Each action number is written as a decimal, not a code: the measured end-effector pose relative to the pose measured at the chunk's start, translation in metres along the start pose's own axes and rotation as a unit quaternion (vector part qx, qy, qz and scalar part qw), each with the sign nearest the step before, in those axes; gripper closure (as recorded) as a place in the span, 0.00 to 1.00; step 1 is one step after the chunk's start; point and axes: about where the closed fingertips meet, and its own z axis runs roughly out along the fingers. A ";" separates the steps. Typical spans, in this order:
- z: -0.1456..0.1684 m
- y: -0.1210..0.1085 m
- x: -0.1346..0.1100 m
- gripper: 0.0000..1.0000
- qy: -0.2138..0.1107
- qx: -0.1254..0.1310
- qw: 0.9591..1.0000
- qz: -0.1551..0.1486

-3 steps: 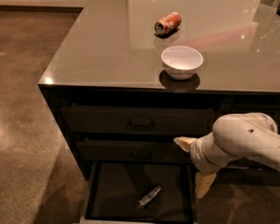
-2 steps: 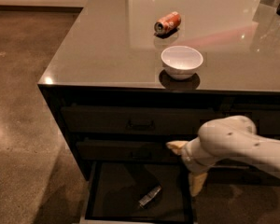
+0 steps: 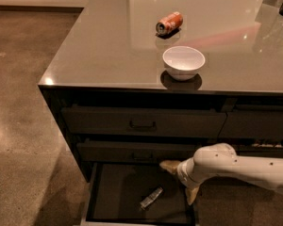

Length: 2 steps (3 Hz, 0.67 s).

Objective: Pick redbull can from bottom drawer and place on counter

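Observation:
The redbull can [image 3: 151, 197] lies on its side on the dark floor of the bottom drawer [image 3: 115, 194], which is pulled out. My gripper [image 3: 176, 183] hangs over the drawer's right part, just right of and slightly above the can, not touching it. Its two pale fingers are spread apart with nothing between them: one [image 3: 169, 165] points left, the other [image 3: 192, 195] points down. The white arm comes in from the right. The glossy grey-brown counter [image 3: 108, 46] tops the dark cabinet.
A white bowl [image 3: 183, 61] stands near the counter's front edge, and an orange-red can [image 3: 169, 23] lies on its side behind it. Two shut handled drawers [image 3: 141, 122] sit above the open one. A brown speckled floor [image 3: 23, 126] lies to the left.
The arm and gripper have moved left and much lower, over the open bottom drawer and closer to the can. The can has not moved.

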 end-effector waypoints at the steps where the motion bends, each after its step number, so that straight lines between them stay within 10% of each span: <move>1: 0.044 0.023 -0.010 0.00 -0.036 -0.015 0.999 -0.018; 2: 0.051 0.019 -0.011 0.00 -0.044 -0.018 0.998 -0.028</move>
